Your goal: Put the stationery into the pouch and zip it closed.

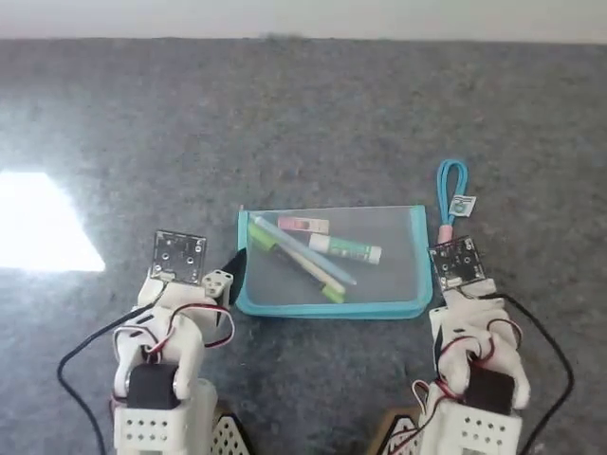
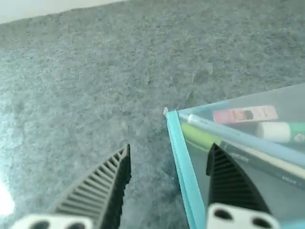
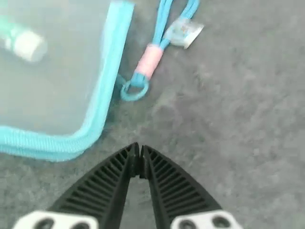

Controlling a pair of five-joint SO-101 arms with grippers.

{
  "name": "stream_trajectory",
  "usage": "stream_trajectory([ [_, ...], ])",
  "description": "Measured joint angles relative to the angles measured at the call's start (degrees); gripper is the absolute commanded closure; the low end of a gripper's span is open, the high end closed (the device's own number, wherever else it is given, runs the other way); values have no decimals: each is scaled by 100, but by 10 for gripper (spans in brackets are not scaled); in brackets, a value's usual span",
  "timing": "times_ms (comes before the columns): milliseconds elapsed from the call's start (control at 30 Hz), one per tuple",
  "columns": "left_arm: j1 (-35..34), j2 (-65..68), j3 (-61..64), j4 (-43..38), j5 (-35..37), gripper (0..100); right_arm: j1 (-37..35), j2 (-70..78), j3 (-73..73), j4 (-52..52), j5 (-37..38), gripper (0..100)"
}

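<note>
— How will the pouch (image 1: 327,309) handle?
— Probably light, soft and floppy, with a slick clear wall. It lies flat on the worktop (image 1: 114,123) between the arms, with the pens (image 1: 303,252) inside. The ring (image 3: 132,89) by the strap (image 3: 164,24) looks like the best hold.
— The grippers?
— The left gripper (image 2: 170,147) is spread astride the pouch's edge. The right gripper (image 3: 139,149) is pressed together, empty, near the ring.
— Any writing?
— The tag (image 3: 185,31) carries print too small to read.

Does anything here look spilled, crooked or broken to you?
Nothing stands out. The pouch lies flat on the table with the stationery inside it, a little crisscrossed. The left gripper is open astride the pouch's edge; the right gripper is shut beside its strap.
</note>
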Motion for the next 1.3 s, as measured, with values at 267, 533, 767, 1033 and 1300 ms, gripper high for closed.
stream_trajectory([
  [267,-9,0,308,-211,0,752,0,9,273,-149,-835,990],
  [533,-9,0,308,1055,0,752,35,9,281,-202,-1319,990],
  [767,-9,0,308,1310,0,752,35,9,281,-26,-1319,990],
  [1033,-9,0,308,1310,0,752,35,9,281,18,-1319,990],
  [1300,-9,0,308,1310,0,752,35,9,281,18,-1319,990],
])
